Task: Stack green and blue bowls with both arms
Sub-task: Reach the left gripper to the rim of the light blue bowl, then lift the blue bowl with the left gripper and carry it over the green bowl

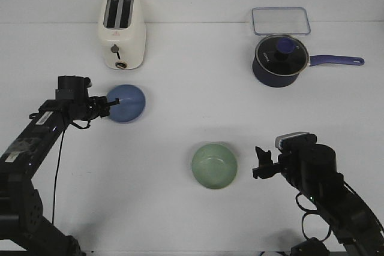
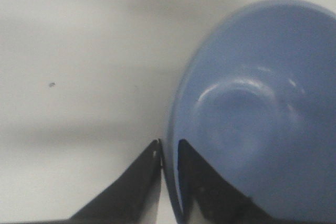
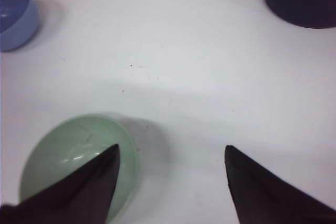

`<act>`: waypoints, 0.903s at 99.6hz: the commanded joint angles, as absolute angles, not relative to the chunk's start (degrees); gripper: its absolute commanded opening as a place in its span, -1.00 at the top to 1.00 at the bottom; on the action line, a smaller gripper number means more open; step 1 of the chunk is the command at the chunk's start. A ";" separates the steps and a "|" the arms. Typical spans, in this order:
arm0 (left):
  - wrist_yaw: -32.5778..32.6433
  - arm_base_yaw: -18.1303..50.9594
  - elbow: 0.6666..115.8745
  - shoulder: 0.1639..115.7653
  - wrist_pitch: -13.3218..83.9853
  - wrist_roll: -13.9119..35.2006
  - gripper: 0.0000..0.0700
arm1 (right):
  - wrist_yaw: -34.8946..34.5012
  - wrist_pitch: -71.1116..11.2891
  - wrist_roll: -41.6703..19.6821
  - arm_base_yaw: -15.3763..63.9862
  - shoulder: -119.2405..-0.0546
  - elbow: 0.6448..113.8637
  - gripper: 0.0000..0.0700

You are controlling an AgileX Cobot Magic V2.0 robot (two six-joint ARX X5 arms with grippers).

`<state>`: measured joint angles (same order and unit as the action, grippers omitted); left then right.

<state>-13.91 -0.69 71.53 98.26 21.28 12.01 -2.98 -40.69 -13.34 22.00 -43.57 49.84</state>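
1. Blue bowl (image 1: 127, 103) is pinched at its rim by the left gripper (image 1: 113, 104); bowl is tilted, in front of the toaster (image 1: 122, 30).
2. Green bowl (image 1: 214, 165) is sat upright on the table (image 1: 192, 88), centre-front.
3. Right gripper (image 1: 261, 163) is held spread wide, just beside green bowl, nothing gripped.

Periwinkle bowl (image 1: 127, 103), sage bowl (image 1: 214, 165)

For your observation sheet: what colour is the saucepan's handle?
Purple-blue handle, clearest in the front view.
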 commanded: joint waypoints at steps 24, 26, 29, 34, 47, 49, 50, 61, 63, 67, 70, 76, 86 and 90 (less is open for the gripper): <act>-21.82 1.37 72.71 92.82 21.58 8.95 0.97 | -2.98 -40.29 -13.67 22.15 -43.94 50.54 -0.19; -22.39 1.69 72.71 92.12 21.63 8.71 0.97 | -2.98 -40.29 -13.67 22.15 -43.94 50.54 -0.19; -23.35 2.24 72.71 91.13 21.67 8.43 0.97 | -2.98 -40.29 -13.67 22.15 -43.94 50.54 -0.19; -25.39 3.20 72.71 89.43 21.98 8.38 0.97 | -2.98 -40.29 -13.69 22.15 -43.94 50.54 -0.19; -30.68 6.48 72.71 86.06 23.40 8.19 0.97 | -3.01 -40.32 -13.69 22.15 -43.94 50.54 -0.19; -31.31 7.16 72.71 85.69 23.68 8.01 0.97 | -2.98 -40.32 -13.69 22.15 -43.94 50.54 -0.19; -31.64 7.53 72.71 85.52 23.90 7.90 0.97 | -3.01 -40.32 -13.69 22.15 -43.94 50.54 -0.19; -33.69 12.53 72.71 84.55 25.32 6.42 0.97 | -3.01 -40.34 -13.72 22.15 -43.94 50.54 -0.19; -33.69 13.61 72.71 84.55 25.58 6.17 0.97 | -3.01 -40.34 -13.72 22.15 -43.94 50.54 -0.19; -33.65 15.53 72.71 84.55 26.04 5.39 0.97 | -3.01 -40.34 -13.76 22.15 -43.94 50.54 -0.19; -33.50 17.26 72.71 84.58 26.48 4.54 0.97 | -3.01 -40.34 -13.87 22.15 -43.94 50.54 -0.19; -32.42 21.10 72.71 84.77 26.94 3.22 0.97 | -3.01 -40.34 -13.96 22.15 -43.94 50.54 -0.19; -29.45 27.11 72.71 84.90 26.92 1.56 0.97 | -3.01 -40.34 -14.09 22.15 -43.94 50.54 -0.19; -27.77 29.04 72.71 85.03 26.94 1.04 0.97 | -3.01 -40.34 -14.09 22.15 -43.94 50.54 -0.19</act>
